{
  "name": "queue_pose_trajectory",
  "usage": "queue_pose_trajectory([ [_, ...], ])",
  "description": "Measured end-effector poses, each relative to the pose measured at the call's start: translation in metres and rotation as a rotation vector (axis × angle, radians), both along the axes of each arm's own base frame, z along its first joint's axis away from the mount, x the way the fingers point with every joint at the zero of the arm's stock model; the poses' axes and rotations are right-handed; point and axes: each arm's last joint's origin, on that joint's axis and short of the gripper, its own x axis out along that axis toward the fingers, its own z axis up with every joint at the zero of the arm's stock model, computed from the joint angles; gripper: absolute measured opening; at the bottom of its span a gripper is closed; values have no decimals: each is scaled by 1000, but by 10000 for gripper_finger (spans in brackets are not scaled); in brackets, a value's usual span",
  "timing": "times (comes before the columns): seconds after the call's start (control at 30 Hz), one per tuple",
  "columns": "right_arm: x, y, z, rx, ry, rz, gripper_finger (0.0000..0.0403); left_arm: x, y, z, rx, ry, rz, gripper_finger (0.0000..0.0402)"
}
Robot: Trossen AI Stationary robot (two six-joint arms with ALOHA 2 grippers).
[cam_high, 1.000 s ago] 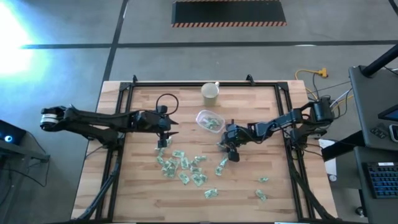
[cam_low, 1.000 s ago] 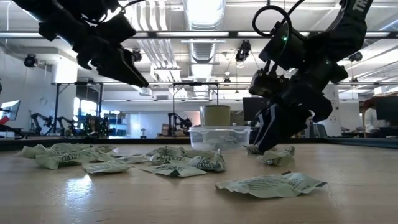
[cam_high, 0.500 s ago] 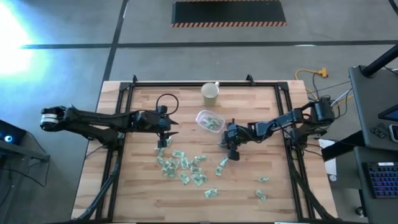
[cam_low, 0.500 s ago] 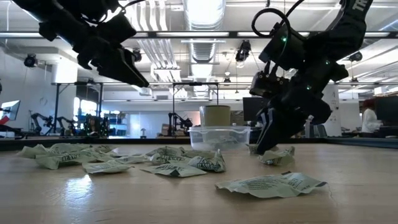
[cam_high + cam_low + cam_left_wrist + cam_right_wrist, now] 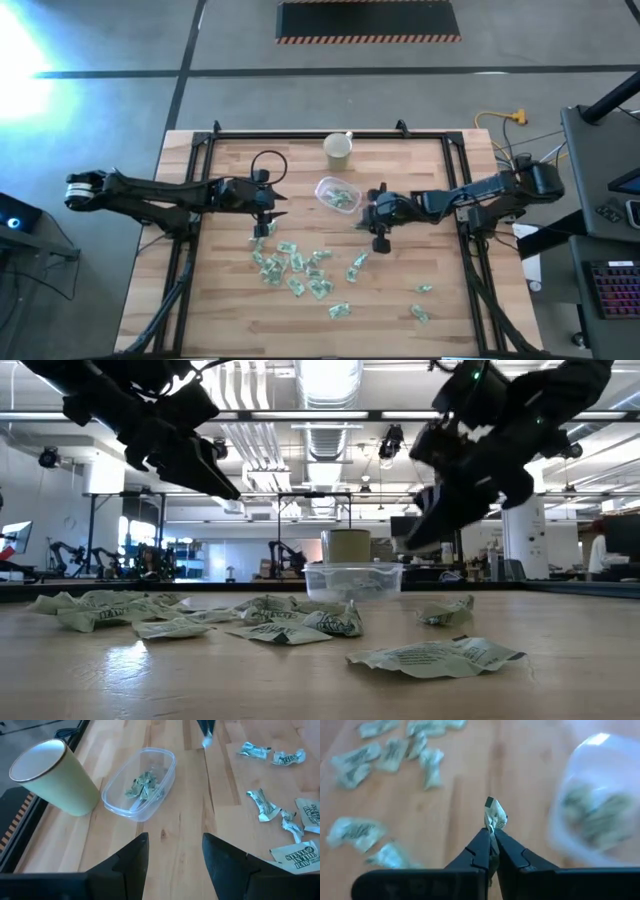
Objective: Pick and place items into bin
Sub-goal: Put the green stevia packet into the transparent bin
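Note:
Several pale-green-and-white packets (image 5: 300, 265) lie scattered on the wooden table (image 5: 230, 320), seen from table height as a low crumpled row (image 5: 280, 622). The clear bin (image 5: 338, 193) stands toward the far middle with a few packets inside (image 5: 142, 787). My right gripper (image 5: 381, 241) hangs just right of the bin, above the table, shut on one packet (image 5: 495, 816). My left gripper (image 5: 265, 226) hovers open at the pile's left end with nothing between its fingers (image 5: 172, 847). My right gripper pinches one small packet between its two fingertips (image 5: 482, 840). The crumpled packet end (image 5: 496, 812) sticks out past the tips. The fingers slant downward, and the packet (image 5: 206, 742) hangs at their ends, lifted clear of the table.
A pale cream cup (image 5: 338, 148) stands just beyond the bin, near the far edge. Two stray packets (image 5: 420, 300) lie near the front right. A black frame rail (image 5: 470, 250) runs along the table's sides. Bare wood lies at the table's front left.
My right gripper has shut on a packet lying right of the pile and risen with it, so the packet now hangs clear of the table. The gripper has hardly shifted sideways. My left arm has kept still.

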Motion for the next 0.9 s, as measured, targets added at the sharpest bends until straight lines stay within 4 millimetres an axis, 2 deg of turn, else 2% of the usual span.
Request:
queue_pose_trajectory([
  [0.23, -1, -9, 31, -307, -168, -130, 9, 0, 0, 0, 1, -5, 0, 169],
  [0.4, 5, -16, 40, -397, -262, -134, 9, 0, 0, 0, 1, -5, -1, 169],
  [0.57, 12, -28, 30, -418, -259, -166, 9, 0, 0, 1, 2, -7, -1, 169],
  [0.9, 23, -48, -4, -363, -184, -260, 21, 1, 0, 1, 2, -11, -1, 169],
])
